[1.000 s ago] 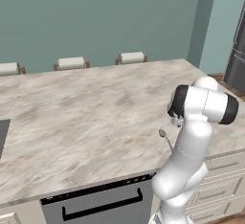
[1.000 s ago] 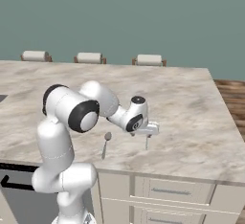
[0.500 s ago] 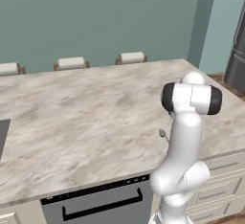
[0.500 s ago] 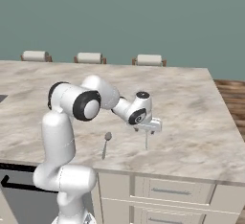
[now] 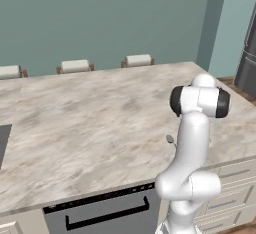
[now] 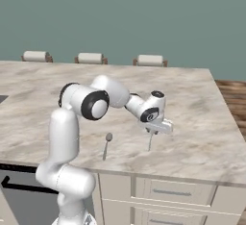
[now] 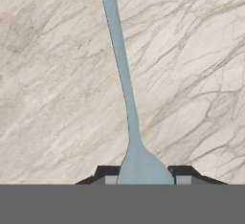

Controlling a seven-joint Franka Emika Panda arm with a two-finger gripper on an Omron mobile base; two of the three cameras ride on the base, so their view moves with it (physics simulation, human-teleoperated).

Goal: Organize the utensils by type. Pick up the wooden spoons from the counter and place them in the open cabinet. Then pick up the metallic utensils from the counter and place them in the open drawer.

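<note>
On the beige marbled counter [image 6: 192,123], my gripper [image 6: 154,129] reaches down near the front edge. A slim grey metal utensil [image 7: 122,70] lies on the stone and runs away from the hand. Its wide end sits between the two dark fingertips [image 7: 109,176], which press against its sides. In the right base view its thin handle [image 6: 150,144] pokes out below the hand toward the counter edge. A second grey metal spoon [image 6: 106,146] lies to the left, bowl end away from the edge. In the left base view that spoon's bowl [image 5: 170,139] peeks out beside the arm.
Cream panelled drawer fronts [image 6: 168,191] sit shut below the counter edge. A dark dishwasher front [image 5: 100,212] is to the left. Three chair backs [image 6: 150,59] line the far side. A dark fridge [image 5: 247,58] stands at the right.
The jaws have drawn in from wide open onto the utensil's wide end. The hand has settled slightly to the right over it. The spoons have not moved.
</note>
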